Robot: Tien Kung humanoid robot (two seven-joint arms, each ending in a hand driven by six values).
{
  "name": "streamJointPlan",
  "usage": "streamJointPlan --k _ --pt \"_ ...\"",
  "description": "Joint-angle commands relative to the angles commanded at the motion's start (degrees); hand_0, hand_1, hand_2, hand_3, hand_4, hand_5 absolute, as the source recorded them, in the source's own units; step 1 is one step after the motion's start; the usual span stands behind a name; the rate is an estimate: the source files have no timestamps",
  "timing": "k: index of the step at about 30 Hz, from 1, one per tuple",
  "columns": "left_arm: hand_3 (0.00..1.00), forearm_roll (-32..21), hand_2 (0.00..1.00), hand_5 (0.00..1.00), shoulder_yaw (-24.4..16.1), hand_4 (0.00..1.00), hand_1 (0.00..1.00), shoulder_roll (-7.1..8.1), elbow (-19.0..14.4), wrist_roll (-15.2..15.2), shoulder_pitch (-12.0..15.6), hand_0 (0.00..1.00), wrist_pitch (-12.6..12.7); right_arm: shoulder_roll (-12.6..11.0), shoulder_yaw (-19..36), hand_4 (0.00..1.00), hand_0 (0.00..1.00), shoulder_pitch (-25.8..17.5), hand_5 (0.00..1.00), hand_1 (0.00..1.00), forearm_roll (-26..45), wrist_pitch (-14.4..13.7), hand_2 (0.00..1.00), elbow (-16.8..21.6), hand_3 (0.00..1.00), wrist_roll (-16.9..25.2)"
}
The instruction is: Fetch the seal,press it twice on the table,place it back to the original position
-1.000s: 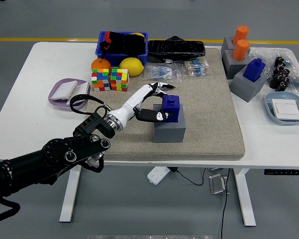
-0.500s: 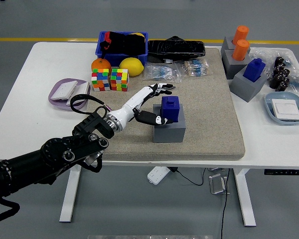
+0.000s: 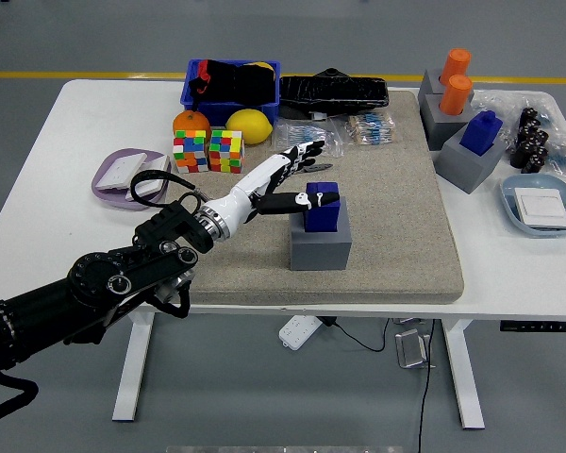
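**Left robot hand at the blue seal, grip unconfirmed**

White bench carried a big tan mat; grey block sat on the mat and serves as the landmark here. Left arm came in from the lower left of the block. Left robot hand sat just up-left of the block, long fingers spread and pointing past the seal, thumb stretched across the seal's upper part in view. Nothing clearly pinched. No right arm visible.

Blue seal stood upright on top of the grey block, seated in it, not lifted.

Handling, judged: the seal looked like a small rigid plastic stamp, light, stiff, not fragile, with smooth faces that could slip. Best hold seemed to be the two opposite side faces of the upper body, thumb on one side, fingers on the other, then pull straight up. A one-sided touch could tilt it in the block.

Far right of the block: a second blue seal on another grey holder, plus orange ones.
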Motion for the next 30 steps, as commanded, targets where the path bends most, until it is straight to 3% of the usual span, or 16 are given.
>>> streamJointPlan --k 4,5,10,11,12,14,21,30 --pt "0.998 -2.65 0.998 0.683 -3.05 0.998 0.998 1.41 -0.09 -2.06 0.51 0.998 1.95 0.02 0.32 0.865 0.886 -0.08 0.544 0.745 -0.22 -0.01 0.722 0.0 0.75 -0.03" --pt "0.998 -3.18 0.998 0.745 -3.7 0.998 0.998 1.78 0.25 -2.75 0.62 0.998 2.72 0.04 0.49 0.865 0.886 -0.11 0.544 0.746 -0.33 -0.02 0.722 0.0 0.75 -0.06" --pt "0.998 -3.74 0.998 0.745 -7.92 0.998 0.998 4.46 1.85 -4.28 1.47 0.998 8.21 0.17 1.61 0.865 0.886 -0.29 0.544 0.746 -0.97 -0.1 0.722 0.0 0.75 -0.29" --pt "0.964 -3.4 0.966 0.344 -8.93 0.952 0.984 5.0 2.13 -4.49 1.7 0.975 8.88 0.19 1.77 0.865 0.886 -0.28 0.544 0.745 -1.07 -0.11 0.722 0.0 0.75 -0.34" --pt "0.964 -3.64 0.966 0.344 -9.84 0.952 0.984 5.6 2.35 -4.71 2.0 0.975 9.2 0.2 1.88 0.865 0.886 -0.26 0.544 0.745 -1.17 -0.11 0.722 0.0 0.75 -0.35" --pt "0.964 -3.89 0.966 0.344 -12.62 0.952 0.984 7.06 2.76 -4.83 2.74 0.975 9.33 0.19 2.11 0.865 0.886 -0.23 0.544 0.745 -1.33 -0.11 0.722 0.0 0.75 -0.29" --pt "0.946 -3.62 0.946 0.314 -16.38 0.931 0.959 11.18 3.79 -4.53 4.08 0.965 9.4 0.07 3.06 0.865 0.886 -0.07 0.544 0.745 -2.08 -0.13 0.722 0.0 0.75 -0.25" --pt "0.935 -3.18 0.918 0.281 -22.97 0.908 0.922 13.83 5.41 -4.26 6.29 0.949 9.52 0.0 3.89 0.865 0.886 0.14 0.544 0.745 -3.35 -0.22 0.722 0.0 0.75 -0.44"
